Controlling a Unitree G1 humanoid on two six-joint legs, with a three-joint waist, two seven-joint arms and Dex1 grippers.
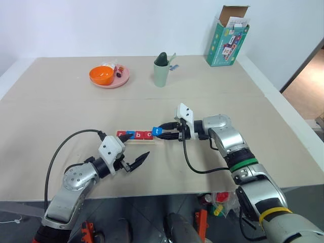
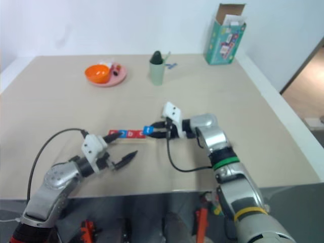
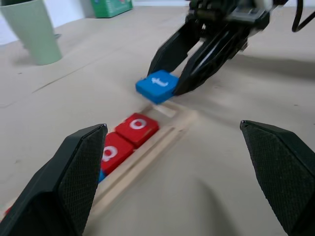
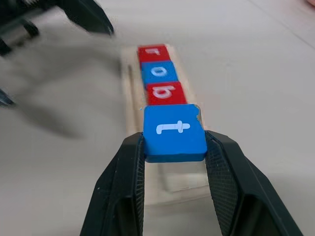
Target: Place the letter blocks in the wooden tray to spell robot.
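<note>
Beige bench (image 1: 61, 101), white wall behind; far side carries a pink plate (image 1: 121, 80) with orange bowl (image 1: 102, 75), a green cup (image 1: 161, 72) and a teal carton (image 1: 226, 39).

Wooden tray (image 4: 129, 98): lies near the front edge, holding red r, blue o, red b and red o in a row; last slot bare.

Right end effector (image 4: 174, 162): clamped on the blue t block (image 4: 174, 132), held just above the tray's free end, apart from the wood.

Left end effector (image 3: 174, 172): fingers spread wide, empty, beside the tray's near side.

Risk, judged: the t block hangs tilted, so a skewed lowering may ride onto the neighbouring o (image 3: 138, 125) or the groove lip; a nudge could slide the unheld tray.
</note>
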